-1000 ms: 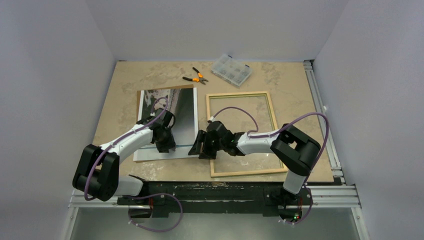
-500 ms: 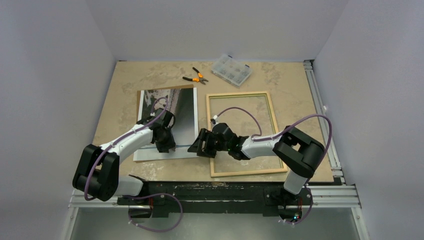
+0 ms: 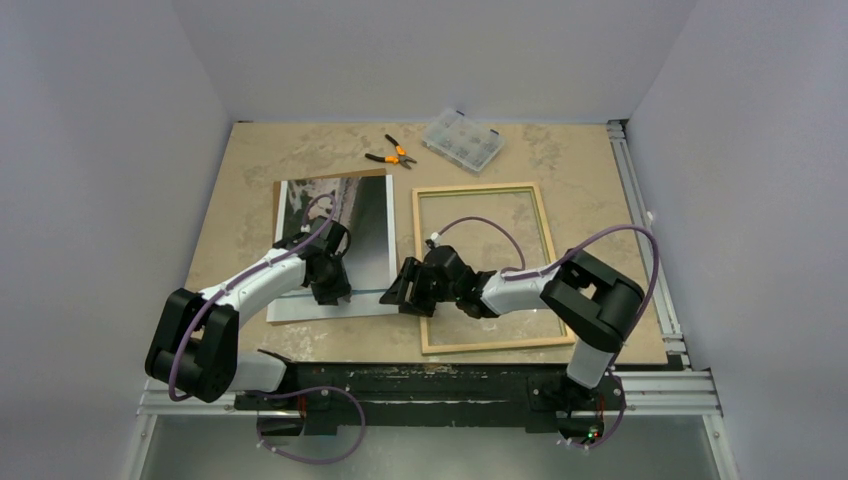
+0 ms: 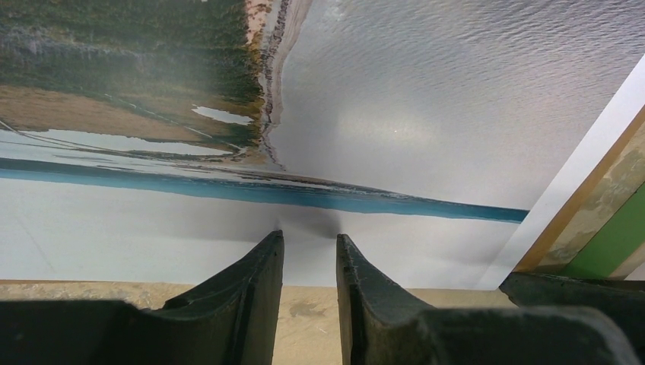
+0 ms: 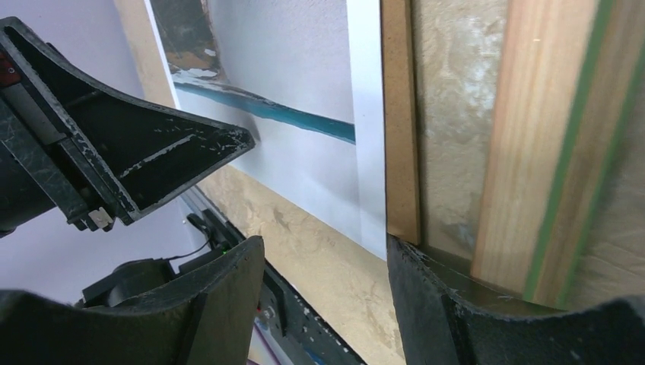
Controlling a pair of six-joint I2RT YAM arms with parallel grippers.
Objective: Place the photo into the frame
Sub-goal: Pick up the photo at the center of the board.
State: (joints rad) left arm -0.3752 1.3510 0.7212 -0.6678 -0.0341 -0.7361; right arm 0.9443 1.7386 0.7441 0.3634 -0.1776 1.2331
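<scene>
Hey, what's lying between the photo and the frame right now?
A thin brown edge of the backing sheet, then a bare strip of table, with the right pincer at its near end. The right wrist view shows it.

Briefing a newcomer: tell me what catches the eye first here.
The glossy photo lies left of centre on a brown backing sheet, with the left gripper at its near edge. Beside it on the right lies the frame, pale wood side up, with the right gripper open between the two.
</scene>
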